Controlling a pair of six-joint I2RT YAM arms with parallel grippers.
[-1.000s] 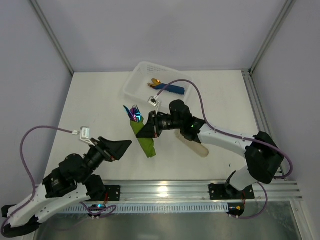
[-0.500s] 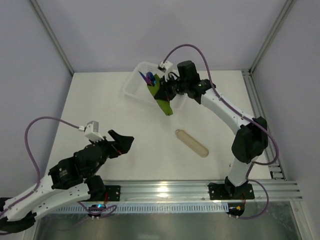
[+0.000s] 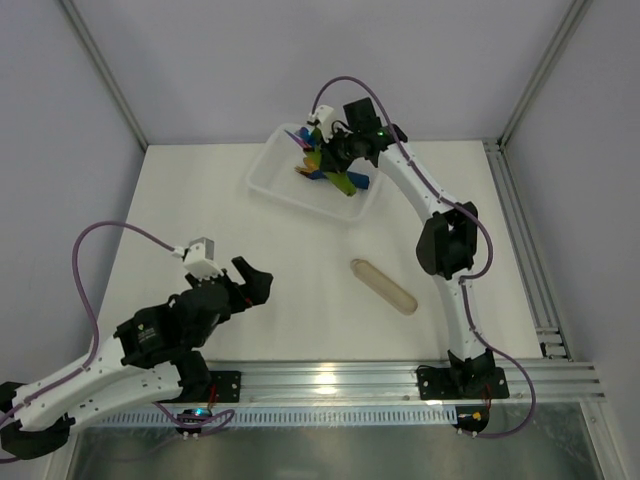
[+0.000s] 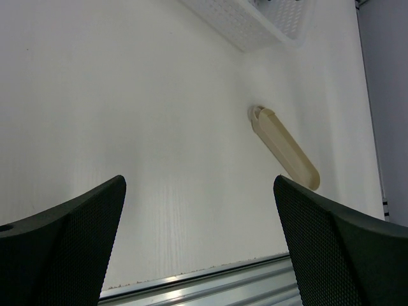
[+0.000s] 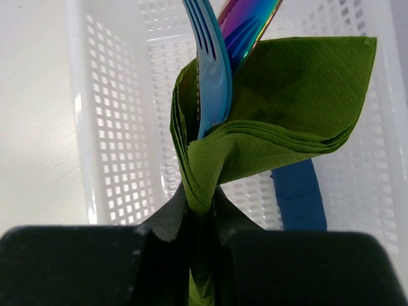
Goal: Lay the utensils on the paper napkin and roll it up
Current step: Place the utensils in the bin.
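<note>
Over the white basket, the right gripper pinches the paper napkin wrapped around the utensils, while the left gripper hangs spread wide above the table.

- Left arm: low and folded near its base, forearm angled up toward the table's centre.
- Left gripper: jaws spread wide, nothing between them.
- Right arm: stretched long from its base to the far side, elbow bent mid-reach.
- Right gripper: jaws pinched nearly together on a fold of the paper napkin.
</note>
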